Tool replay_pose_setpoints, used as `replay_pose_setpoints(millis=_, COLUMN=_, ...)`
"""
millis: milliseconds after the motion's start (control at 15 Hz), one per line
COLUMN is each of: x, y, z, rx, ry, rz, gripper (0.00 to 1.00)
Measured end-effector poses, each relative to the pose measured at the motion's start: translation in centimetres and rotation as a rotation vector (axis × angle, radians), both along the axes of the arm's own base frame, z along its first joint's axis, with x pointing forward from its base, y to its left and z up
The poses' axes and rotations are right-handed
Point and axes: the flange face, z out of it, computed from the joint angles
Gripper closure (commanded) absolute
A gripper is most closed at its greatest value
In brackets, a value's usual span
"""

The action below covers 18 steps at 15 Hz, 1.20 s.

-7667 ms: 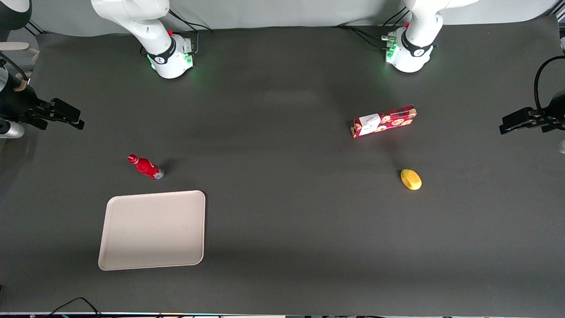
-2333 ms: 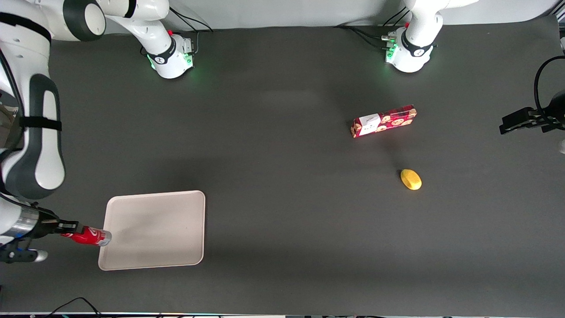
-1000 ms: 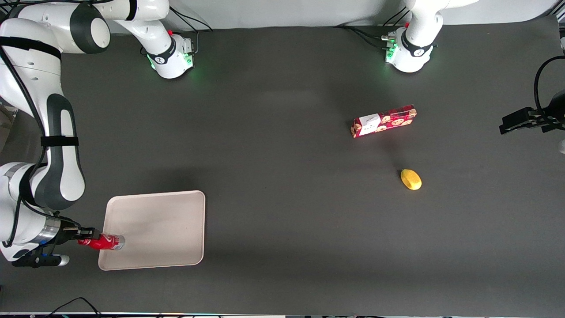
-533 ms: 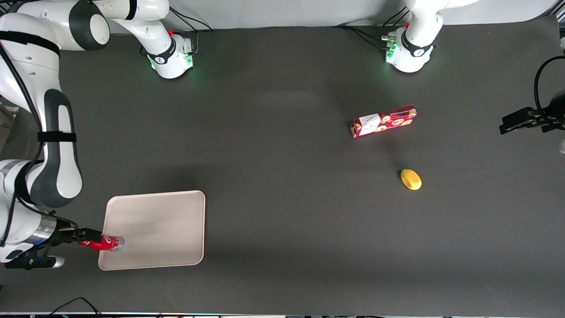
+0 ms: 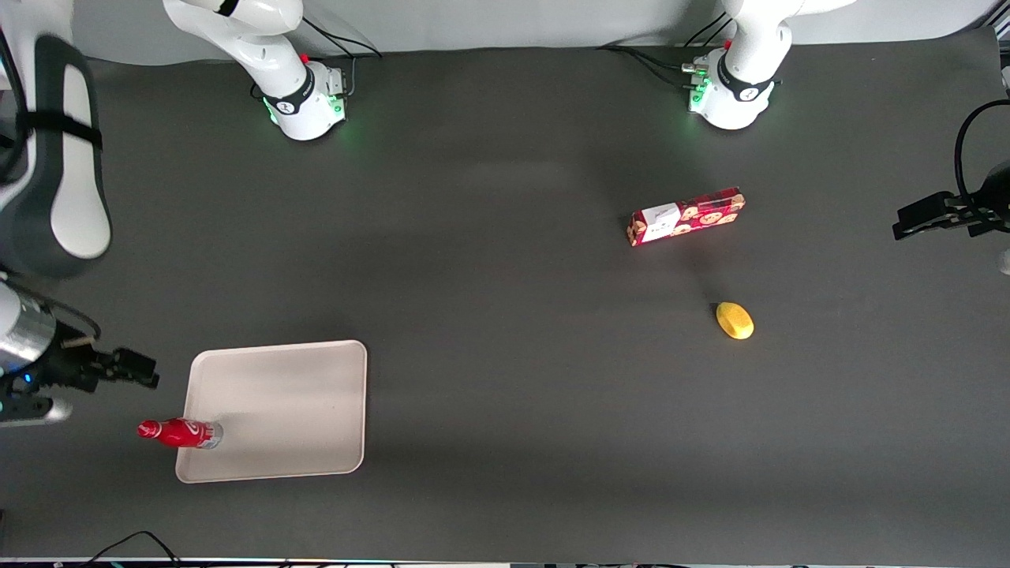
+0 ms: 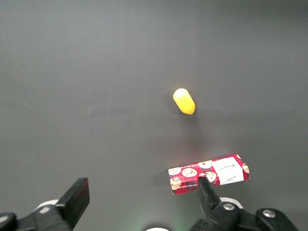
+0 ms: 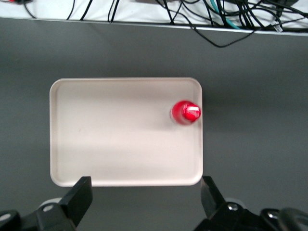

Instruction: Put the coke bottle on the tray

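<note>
The coke bottle [image 5: 180,433], red with a red cap, stands upright on the beige tray [image 5: 292,402], close to the tray's edge at the working arm's end and near its corner nearest the front camera. In the right wrist view I look down on its cap [image 7: 186,112] inside the tray's rim [image 7: 125,180]. My right gripper [image 5: 142,369] is open and empty. It is raised well above the table, off the tray's edge, apart from the bottle. Its two dark fingers [image 7: 81,196] stand wide apart over the tray's edge.
A red cookie box [image 5: 686,215] and a yellow lemon-like object [image 5: 735,320] lie toward the parked arm's end of the table; both show in the left wrist view, the box [image 6: 209,174] and the yellow object [image 6: 184,101]. Cables [image 7: 211,19] run along the table's edge.
My gripper carried the bottle from the table onto the tray, set it upright, then opened, let it go and rose up and away.
</note>
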Motion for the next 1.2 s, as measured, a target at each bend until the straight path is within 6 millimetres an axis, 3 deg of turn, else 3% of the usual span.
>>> replay_pose_setpoints(millis=267, x=-7.0, y=1.1, z=5.3, rx=0.012, ry=0.018, rz=0.002, gripper=0.00)
replay_pose_setpoints(millis=533, x=-12.3, y=4.3, z=8.5, rx=0.027, ry=0.075, rz=-0.003, gripper=0.00)
replay_pose_setpoints(millis=867, x=-15.6, y=4.7, z=9.6, rx=0.034, ry=0.096, rz=-0.022, gripper=0.00)
replay_pose_setpoints(millis=1200, x=-16.2, y=4.7, z=9.5, rx=0.034, ry=0.099, rz=-0.023, gripper=0.00)
